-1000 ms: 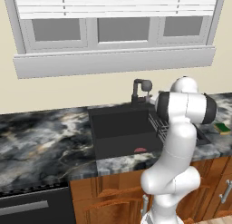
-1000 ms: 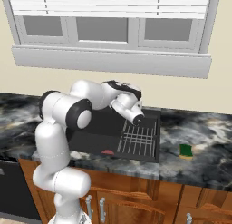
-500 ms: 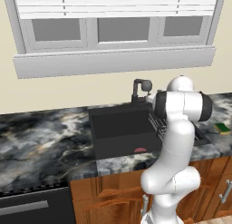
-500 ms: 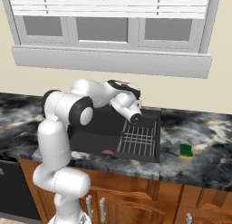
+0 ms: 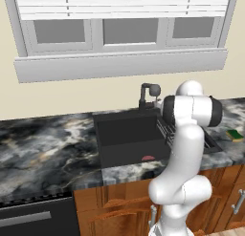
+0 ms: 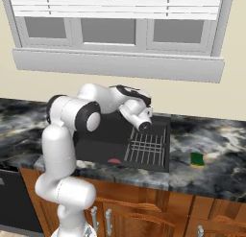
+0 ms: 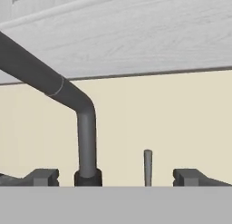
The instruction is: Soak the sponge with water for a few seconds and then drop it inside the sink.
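Change: arm has crept slightly toward the faucet [image 7: 86, 128].
Tool [image 7: 115, 177]: jaws wide, empty.
Sponge [image 6: 197, 159]: untouched on worktop [image 6: 216, 145]; soaking not begun.

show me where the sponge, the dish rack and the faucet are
sponge [image 6: 197, 159], right base view, on its green top face.
dish rack [image 6: 148, 147], right base view, on its wire bars.
faucet [image 7: 86, 137], hand view, on its upright pipe.

Sponge [image 6: 197, 159] on counter [image 6: 216, 173] right of sink [image 6: 103, 145] — rack [image 6: 147, 148] in sink.

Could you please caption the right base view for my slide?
Open gripper near the faucet above the sink; sponge waits on the counter.
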Robot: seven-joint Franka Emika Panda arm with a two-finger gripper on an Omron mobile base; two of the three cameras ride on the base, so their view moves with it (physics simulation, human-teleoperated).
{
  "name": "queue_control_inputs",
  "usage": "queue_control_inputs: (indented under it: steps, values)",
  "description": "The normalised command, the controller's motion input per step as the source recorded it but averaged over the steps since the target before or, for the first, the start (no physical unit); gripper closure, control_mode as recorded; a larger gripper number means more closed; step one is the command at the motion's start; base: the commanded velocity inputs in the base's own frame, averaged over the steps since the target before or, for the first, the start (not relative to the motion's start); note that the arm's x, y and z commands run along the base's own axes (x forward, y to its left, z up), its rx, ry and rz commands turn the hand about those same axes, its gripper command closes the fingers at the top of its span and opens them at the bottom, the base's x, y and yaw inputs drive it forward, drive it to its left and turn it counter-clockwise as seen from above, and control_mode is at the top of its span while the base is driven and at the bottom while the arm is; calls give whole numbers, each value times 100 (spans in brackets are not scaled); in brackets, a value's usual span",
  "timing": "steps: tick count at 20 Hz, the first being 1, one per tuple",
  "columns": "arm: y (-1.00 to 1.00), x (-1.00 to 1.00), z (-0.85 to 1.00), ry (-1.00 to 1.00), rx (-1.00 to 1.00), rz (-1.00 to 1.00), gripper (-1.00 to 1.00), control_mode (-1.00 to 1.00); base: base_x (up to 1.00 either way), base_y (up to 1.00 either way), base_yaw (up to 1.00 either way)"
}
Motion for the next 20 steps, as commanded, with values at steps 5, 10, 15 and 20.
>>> queue_control_inputs:
  steps: [5, 10, 15, 20]
  values:
    - [-6, 33, -1, 0, 0, -3, -100, -100, 0, 0, 0]
    - [0, 37, 0, 0, 0, 0, -100, -100, 0, 0, 0]
    - [0, 30, -7, 0, 0, 0, -100, -100, 0, 0, 0]
    - [0, 27, -15, 0, 0, 0, -100, -100, 0, 0, 0]
